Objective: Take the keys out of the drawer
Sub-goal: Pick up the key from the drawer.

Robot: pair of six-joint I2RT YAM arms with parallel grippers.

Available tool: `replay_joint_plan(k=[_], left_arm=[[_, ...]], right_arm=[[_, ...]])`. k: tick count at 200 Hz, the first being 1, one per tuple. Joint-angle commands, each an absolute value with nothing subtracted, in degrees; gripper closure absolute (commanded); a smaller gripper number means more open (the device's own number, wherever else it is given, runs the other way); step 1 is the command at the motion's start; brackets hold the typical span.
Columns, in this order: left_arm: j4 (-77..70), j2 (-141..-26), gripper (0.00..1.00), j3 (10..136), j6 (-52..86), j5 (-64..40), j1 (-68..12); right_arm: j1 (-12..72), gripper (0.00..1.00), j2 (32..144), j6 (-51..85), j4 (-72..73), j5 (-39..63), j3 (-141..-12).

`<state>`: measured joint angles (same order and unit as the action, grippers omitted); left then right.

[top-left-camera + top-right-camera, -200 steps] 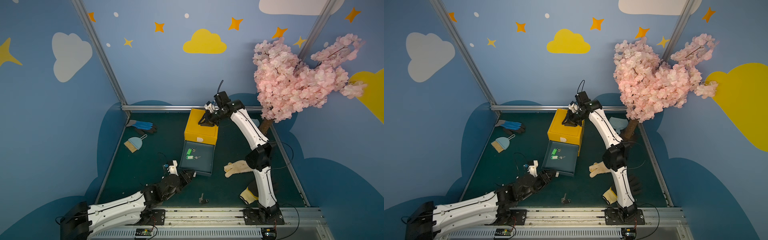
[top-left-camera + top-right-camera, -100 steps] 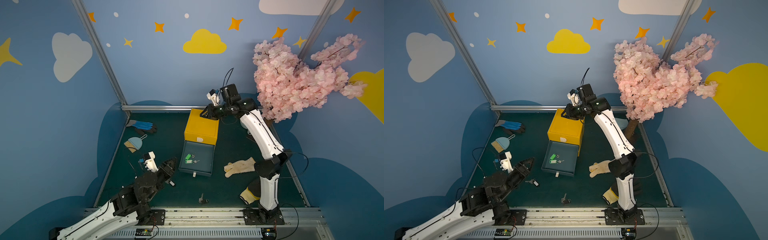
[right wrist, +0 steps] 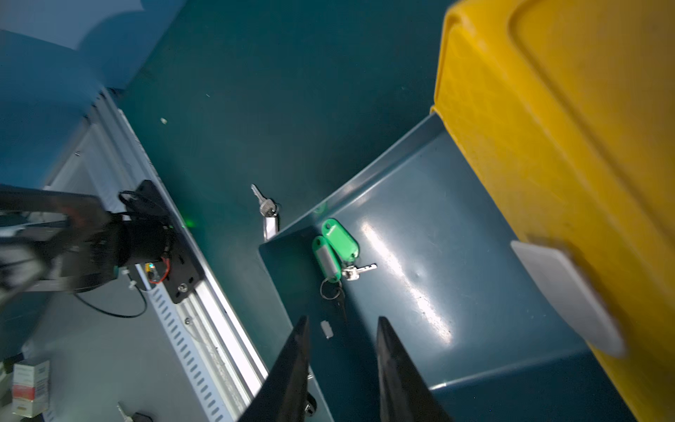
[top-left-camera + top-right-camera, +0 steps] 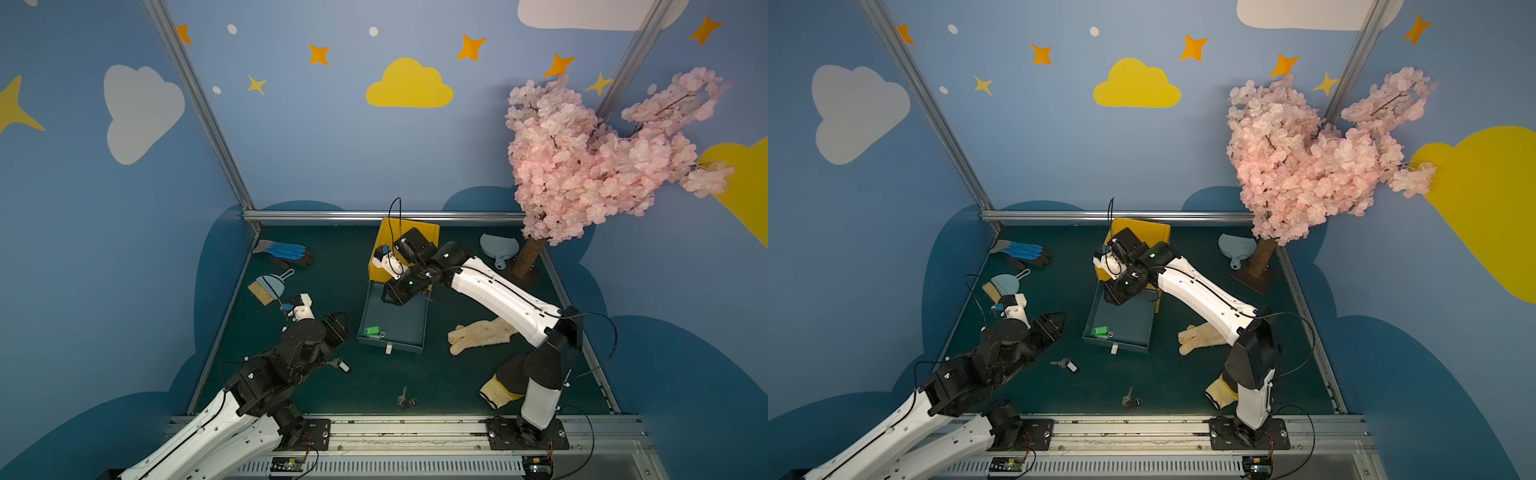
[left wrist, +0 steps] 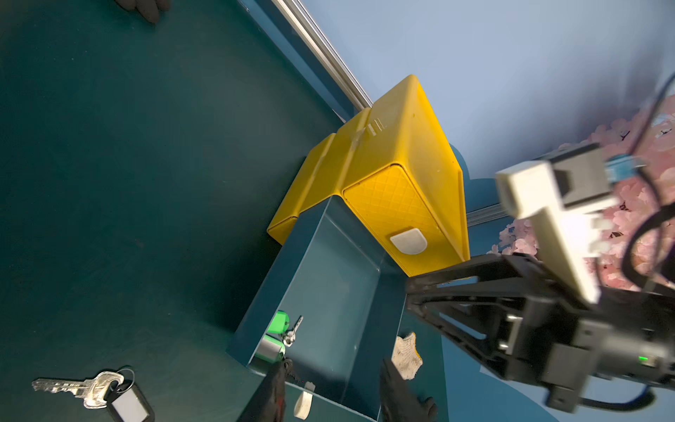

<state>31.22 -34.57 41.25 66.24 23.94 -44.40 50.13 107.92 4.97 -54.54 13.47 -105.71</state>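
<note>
The blue-grey drawer (image 4: 399,320) (image 4: 1125,320) stands pulled out of the yellow cabinet (image 4: 415,230) (image 5: 398,164). Keys with two green tags (image 4: 373,331) (image 4: 1101,331) (image 5: 279,330) (image 3: 338,248) lie in its front left corner. Keys with a black-and-white tag (image 4: 340,365) (image 5: 106,391) and keys with a black tag (image 4: 406,401) (image 4: 1131,401) lie on the floor. My right gripper (image 4: 392,297) (image 3: 342,319) hangs open and empty over the drawer's back part. My left gripper (image 4: 338,326) (image 5: 334,365) is open and empty, left of the drawer's front corner.
A blue-black glove (image 4: 286,251) and a brush with dustpan (image 4: 268,286) lie at the far left. A cream glove (image 4: 482,334) lies right of the drawer, a yellow-black glove (image 4: 498,390) by the right arm's base. A blue dustpan (image 4: 498,247) and pink tree (image 4: 582,166) stand back right.
My right gripper has swung from above the cabinet's back down over the drawer, its jaws wider. My left arm rose and drew back, uncovering the black-and-white-tagged keys on the floor.
</note>
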Motion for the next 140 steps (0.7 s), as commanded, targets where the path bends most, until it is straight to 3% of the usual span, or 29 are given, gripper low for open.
replay_joint_plan(k=[1,47,140], left_arm=[[33.51,-34.28,0.57,42.34,65.03,20.34,-42.60],[34.56,-34.19,0.57,43.21,63.53,16.60,-39.37],[34.42,-32.47,0.57,41.42,62.19,9.23,-31.64]], right_arm=[[50.82,0.67,110.82,3.80,-58.72,10.46,-109.27],[53.93,0.66,116.55,0.29,-62.85,16.09,-111.52],[56.35,0.65,119.68,-0.69,-61.87,16.43,-107.23]])
